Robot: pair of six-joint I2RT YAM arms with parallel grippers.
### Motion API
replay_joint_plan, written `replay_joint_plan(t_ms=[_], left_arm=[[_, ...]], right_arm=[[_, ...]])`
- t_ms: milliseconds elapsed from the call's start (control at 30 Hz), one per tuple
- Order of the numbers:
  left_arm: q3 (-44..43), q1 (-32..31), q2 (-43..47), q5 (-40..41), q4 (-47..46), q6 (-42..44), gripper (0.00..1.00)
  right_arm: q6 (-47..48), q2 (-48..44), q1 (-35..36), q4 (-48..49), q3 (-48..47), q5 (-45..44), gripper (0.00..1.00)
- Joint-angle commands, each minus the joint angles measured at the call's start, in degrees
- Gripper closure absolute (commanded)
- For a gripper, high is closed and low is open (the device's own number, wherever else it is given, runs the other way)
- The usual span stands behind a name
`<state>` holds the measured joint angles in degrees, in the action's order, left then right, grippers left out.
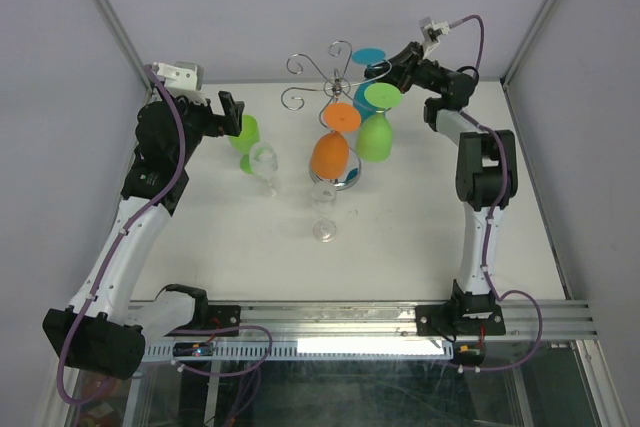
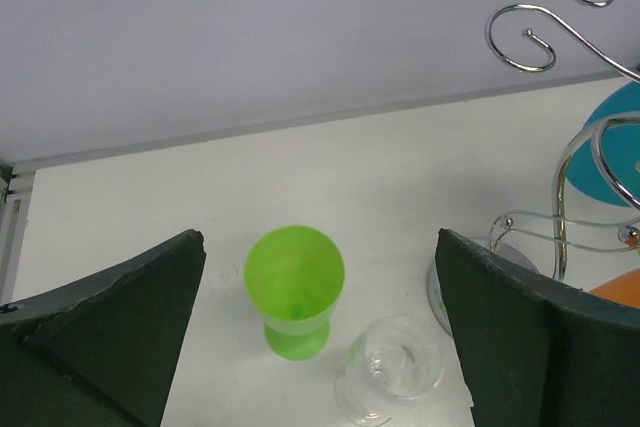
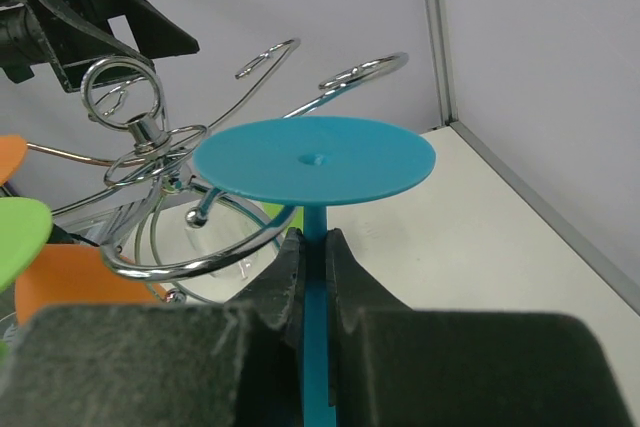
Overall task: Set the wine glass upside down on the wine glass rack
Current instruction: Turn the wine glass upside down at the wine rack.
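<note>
The right fingers [image 3: 283, 282] are clamped on the stem of the inverted blue wine glass [image 3: 315, 159], foot uppermost, at a scroll arm of the wine glass rack [image 3: 148, 133], while the left fingers [image 2: 130, 307] are spread wide above a green glass [image 2: 294, 272] standing on the surface [image 2: 400, 177].

The chrome wire wine glass rack [image 1: 340, 82] stands mid-rear on the white counter [image 1: 430, 237]. On its near side hang an orange plastic wine glass [image 1: 330, 154] and, right of it, a green plastic wine glass [image 1: 375, 137], upside down. Behind them a blue plastic wine glass [image 3: 315, 159], foot up, sits in the right tool [image 3: 312, 247]. Left of the rack stands a green plastic goblet [image 2: 294, 272], a clear stemmed glass [image 2: 395, 372] just beside it; a second clear stemmed glass [image 1: 323, 212] stands before the rack
</note>
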<state>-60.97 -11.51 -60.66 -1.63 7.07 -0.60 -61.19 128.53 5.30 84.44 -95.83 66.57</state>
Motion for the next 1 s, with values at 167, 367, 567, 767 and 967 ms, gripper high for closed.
replay_joint_plan(t_ms=[167,367,567,767,967], left_arm=[[0.1,0.6,-0.1,-0.5,-2.1,0.6,0.02],[0.1,0.6,0.0,-0.5,-2.1,0.6,0.02],[0.1,0.5,0.1,-0.6,-2.1,0.6,0.02],[0.1,0.5,0.4,-0.3,-2.1,0.7,0.02],[0.1,0.5,0.4,-0.4,-2.1,0.7,0.02]], right_arm=[[0.4,-7.4,0.7,9.3,1.7,2.4,1.0],[0.5,-8.2,0.7,8.3,1.9,3.4,1.0],[2.4,-9.9,0.7,6.0,2.7,3.7,1.0],[3.4,-11.1,0.5,5.0,3.2,4.3,1.0],[4.0,-12.4,0.0,5.0,4.4,4.9,1.0]])
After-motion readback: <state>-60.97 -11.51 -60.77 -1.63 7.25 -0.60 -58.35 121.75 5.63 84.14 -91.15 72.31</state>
